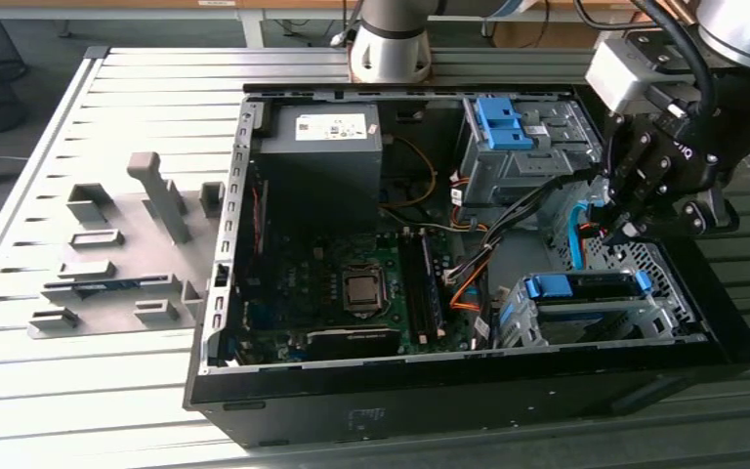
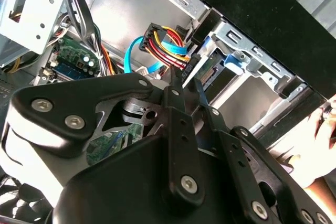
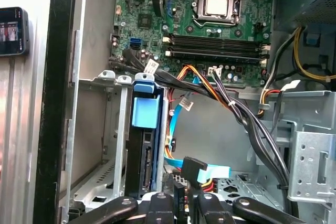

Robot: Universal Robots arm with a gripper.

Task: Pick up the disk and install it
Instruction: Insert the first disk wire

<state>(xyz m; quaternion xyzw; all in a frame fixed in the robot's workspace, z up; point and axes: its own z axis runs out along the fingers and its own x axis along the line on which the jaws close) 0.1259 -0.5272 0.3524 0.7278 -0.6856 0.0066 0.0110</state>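
The disk (image 1: 593, 311) sits upright in the lower drive cage (image 1: 662, 293) at the case's front corner, its blue handle (image 1: 584, 285) on top. In the first wrist view the disk (image 3: 145, 161) shows as a dark slab under the blue handle (image 3: 145, 111). My gripper (image 1: 620, 233) hangs inside the case just beyond that cage, among blue and coloured cables. Its fingers are still part open around a black cable plug (image 3: 177, 188) with red and yellow wires. In the second wrist view my gripper (image 2: 177, 80) points at the plugs (image 2: 164, 38) beside the cage.
The open computer case (image 1: 219, 322) lies on a slatted metal table (image 1: 89, 391). A power-supply box (image 1: 320, 147), the motherboard (image 1: 349, 283) and an upper cage with a blue bracket (image 1: 499, 122) crowd the inside. A person's hand (image 2: 315, 145) is outside the case wall. Grey fixtures (image 1: 128, 254) stand at the exterior view's left.
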